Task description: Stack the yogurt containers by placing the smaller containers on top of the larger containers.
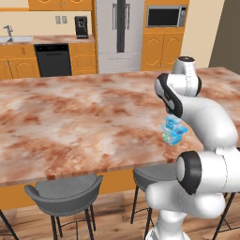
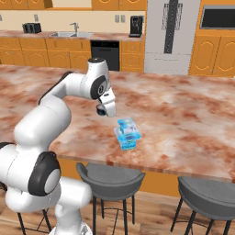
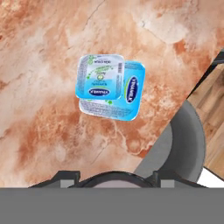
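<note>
The smaller yogurt pack already sits skewed on the larger yogurt pack, near the marble counter's front edge. The gripper hangs above them holding nothing — whether its jaws are parted I cannot tell. Next, probably: pull away — or straighten the stack.

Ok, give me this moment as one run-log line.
smaller pack: stacked on larger pack | stack: counter near edge | fingers: above stack, holding nothing
</note>
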Tool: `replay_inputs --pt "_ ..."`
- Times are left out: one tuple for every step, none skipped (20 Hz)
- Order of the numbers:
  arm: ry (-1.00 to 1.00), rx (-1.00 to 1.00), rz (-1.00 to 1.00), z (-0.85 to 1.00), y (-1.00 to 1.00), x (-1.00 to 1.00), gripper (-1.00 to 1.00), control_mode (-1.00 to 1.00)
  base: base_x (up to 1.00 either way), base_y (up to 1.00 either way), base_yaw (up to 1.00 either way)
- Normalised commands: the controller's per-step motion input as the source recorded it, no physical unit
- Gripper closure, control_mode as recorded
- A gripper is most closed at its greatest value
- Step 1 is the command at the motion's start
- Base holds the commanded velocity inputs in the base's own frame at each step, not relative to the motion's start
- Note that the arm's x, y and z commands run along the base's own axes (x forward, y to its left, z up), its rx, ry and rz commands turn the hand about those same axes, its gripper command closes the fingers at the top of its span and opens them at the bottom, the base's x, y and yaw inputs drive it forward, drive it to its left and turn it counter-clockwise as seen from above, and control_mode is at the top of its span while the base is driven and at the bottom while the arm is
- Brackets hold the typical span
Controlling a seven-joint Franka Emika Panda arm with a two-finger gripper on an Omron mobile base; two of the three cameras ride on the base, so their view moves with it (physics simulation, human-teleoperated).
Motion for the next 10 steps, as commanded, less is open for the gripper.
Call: replay_inputs --pt "-0.02 0.00 -0.02 0.06 -0.25 -0.21 1.00 -1.00 0.00 0.00 0.00" --pt "-0.02 0.00 -0.02 0.04 -0.24 -0.20 1.00 -1.00 0.00 0.00 0.00" --pt "-0.03 0.00 -0.01 0.03 -0.23 -0.19 1.00 -1.00 0.00 0.00 0.00" --pt "-0.03 0.00 -0.01 0.01 -0.24 -0.21 1.00 -1.00 0.00 0.00 0.00" --pt "-0.04 0.00 -0.01 0.00 -0.24 -0.21 1.00 -1.00 0.00 0.00 0.00" --pt "-0.05 0.00 -0.01 0.00 -0.21 -0.21 1.00 -1.00 0.00 0.00 0.00" --pt "-0.06 0.00 0.00 0.00 -0.21 -0.20 1.00 -1.00 0.00 0.00 0.00" --pt "-0.05 0.00 0.00 0.00 -0.19 -0.16 1.00 -1.00 0.00 0.00 0.00" --pt "-0.03 0.00 0.00 0.00 -0.19 -0.12 1.00 -1.00 0.00 0.00 0.00" --pt "-0.02 0.00 0.00 0.00 -0.20 -0.11 1.00 -1.00 0.00 0.00 0.00"
